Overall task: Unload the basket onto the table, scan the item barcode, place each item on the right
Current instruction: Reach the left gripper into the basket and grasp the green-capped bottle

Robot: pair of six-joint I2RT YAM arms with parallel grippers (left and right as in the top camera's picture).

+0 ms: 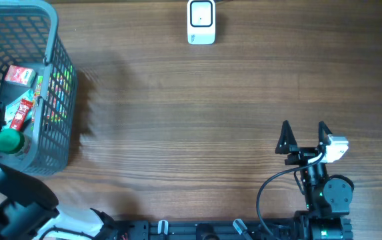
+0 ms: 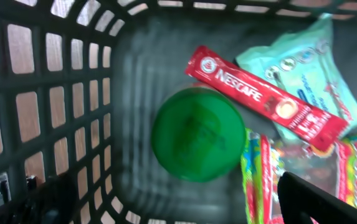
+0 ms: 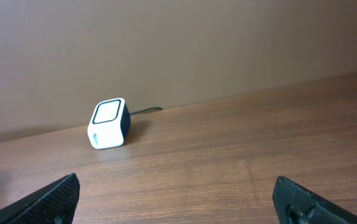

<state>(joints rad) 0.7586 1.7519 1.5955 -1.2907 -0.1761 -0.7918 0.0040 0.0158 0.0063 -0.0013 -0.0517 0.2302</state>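
Observation:
A grey plastic basket (image 1: 56,100) at the table's left edge holds the items: a green-capped bottle (image 2: 198,134), a red Nescafe stick (image 2: 265,99), a pale green packet (image 2: 303,68) and a colourful sweets packet (image 2: 309,180). No barcode shows on any of them. My left gripper (image 2: 173,199) hangs open inside the basket just above the green cap (image 1: 9,141), holding nothing. The white barcode scanner (image 1: 201,21) stands at the far middle edge. My right gripper (image 1: 304,137) is open and empty at the near right, pointing toward the scanner (image 3: 108,124).
The basket's lattice wall (image 2: 53,106) runs close along the left finger. A red box (image 1: 19,75) lies farther back in the basket. Bare wooden table (image 1: 191,127) lies between basket, scanner and right arm. The scanner's cable runs off the far edge.

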